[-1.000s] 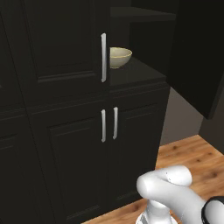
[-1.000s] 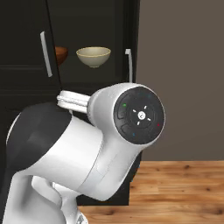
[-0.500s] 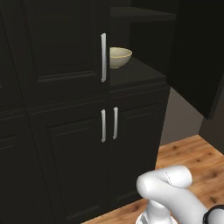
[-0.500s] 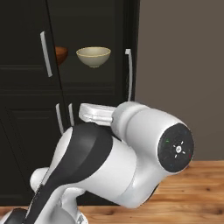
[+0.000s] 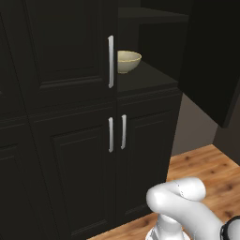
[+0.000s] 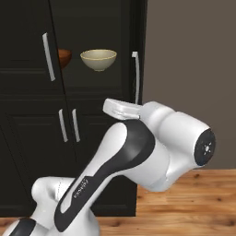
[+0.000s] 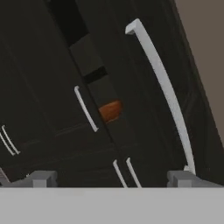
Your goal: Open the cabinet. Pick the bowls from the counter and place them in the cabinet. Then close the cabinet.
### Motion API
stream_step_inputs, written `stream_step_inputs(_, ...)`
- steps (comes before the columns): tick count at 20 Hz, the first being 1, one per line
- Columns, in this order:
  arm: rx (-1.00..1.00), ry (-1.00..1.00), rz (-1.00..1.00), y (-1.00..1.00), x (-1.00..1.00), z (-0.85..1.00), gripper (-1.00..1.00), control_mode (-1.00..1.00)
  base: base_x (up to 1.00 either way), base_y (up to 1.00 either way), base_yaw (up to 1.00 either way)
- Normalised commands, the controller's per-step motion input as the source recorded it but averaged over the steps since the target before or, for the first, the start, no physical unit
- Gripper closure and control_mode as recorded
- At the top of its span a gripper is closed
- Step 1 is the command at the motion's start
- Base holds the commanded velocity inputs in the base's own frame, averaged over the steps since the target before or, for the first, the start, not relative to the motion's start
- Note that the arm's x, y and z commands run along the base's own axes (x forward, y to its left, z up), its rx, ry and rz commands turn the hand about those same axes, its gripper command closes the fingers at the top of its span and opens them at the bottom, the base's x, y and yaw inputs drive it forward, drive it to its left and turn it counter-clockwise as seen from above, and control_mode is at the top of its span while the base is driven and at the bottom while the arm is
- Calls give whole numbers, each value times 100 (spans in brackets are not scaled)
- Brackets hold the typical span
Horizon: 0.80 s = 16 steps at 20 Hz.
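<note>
Gripper (image 7: pixel 111 178), a pale two-finger tool on the white arm, stands with its jaws wide apart and nothing between them, looking at the long slim white bar handle (image 7: pixel 162 89) of the open right door of the tall black panelled cabinet (image 5: pixel 65 51), with one fingertip just beside the handle's lower end. Over the last second the arm's elbow has swung down and to the right in the right base view, while the base itself has stayed put and the jaws have not changed. Both bowls sit on the cabinet's dark shelf: the pale cream bowl with a yellowish rim (image 6: pixel 98 59) in plain sight through the open side, and the glossy reddish-brown wood-like bowl (image 6: pixel 64 57) to its left, half hidden behind the closed left door. My reading is that the placing is finished and the arm is repositioning toward the open door's handle to close it.
</note>
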Motion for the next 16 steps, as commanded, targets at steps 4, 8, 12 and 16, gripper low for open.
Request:
stream_step_inputs(4, 8, -3, 18, 11, 43, -1, -100, -100, 0, 0, 0)
stream_step_inputs(8, 5, -7, 15, 54, 51, -2, -100, -100, 0, 0, 0)
stream_step_inputs(12, 3, -11, 13, 44, 73, -10, -100, -100, 0, 0, 0)
stream_step_inputs(16, 2, -12, 9, 31, 80, -15, -100, -100, 0, 0, 0)
